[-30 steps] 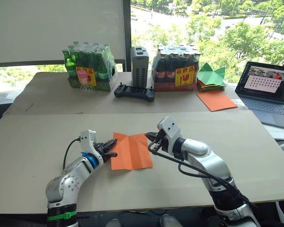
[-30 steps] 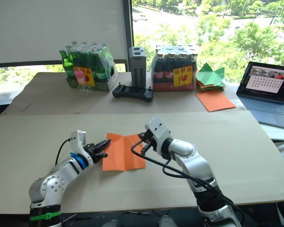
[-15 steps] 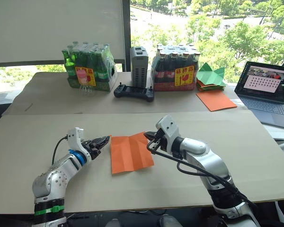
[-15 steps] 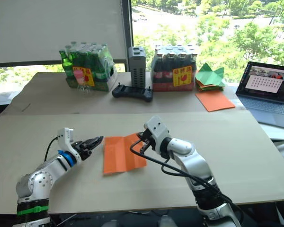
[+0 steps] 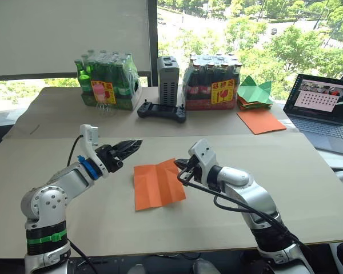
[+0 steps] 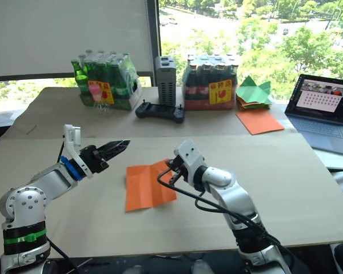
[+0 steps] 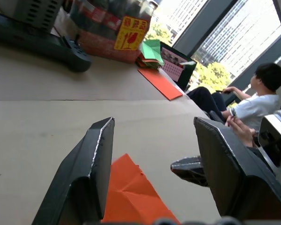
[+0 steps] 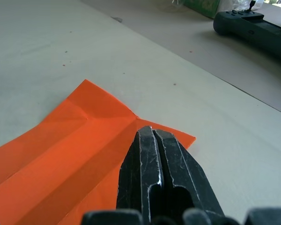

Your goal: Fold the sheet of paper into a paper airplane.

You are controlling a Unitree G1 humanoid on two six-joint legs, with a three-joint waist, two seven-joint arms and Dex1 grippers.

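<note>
The sheet of paper [image 5: 157, 185] is bright orange, crossed by creases, and lies flat on the near table. My left gripper [image 5: 128, 147] hovers above the table just left of and behind the sheet. It is open with nothing between its fingers [image 7: 100, 154], which point level to the right. My right gripper [image 5: 180, 166] is shut, and its tips rest on the sheet's far right corner [image 8: 84, 145]. The paper airplane is out of view.
On the far table stand a green bottle pack [image 5: 106, 83], a grey box [image 5: 168, 80], a dark bottle pack [image 5: 211, 85] and a black controller [image 5: 162, 111]. Green paper shapes [image 5: 254, 91], a smooth orange sheet [image 5: 261, 121] and a laptop [image 5: 326, 111] are at the right. A person [image 7: 257, 101] sits beyond.
My left gripper let go of the sheet's left edge, opened and rose above the table. The right gripper stayed on the sheet's corner.
</note>
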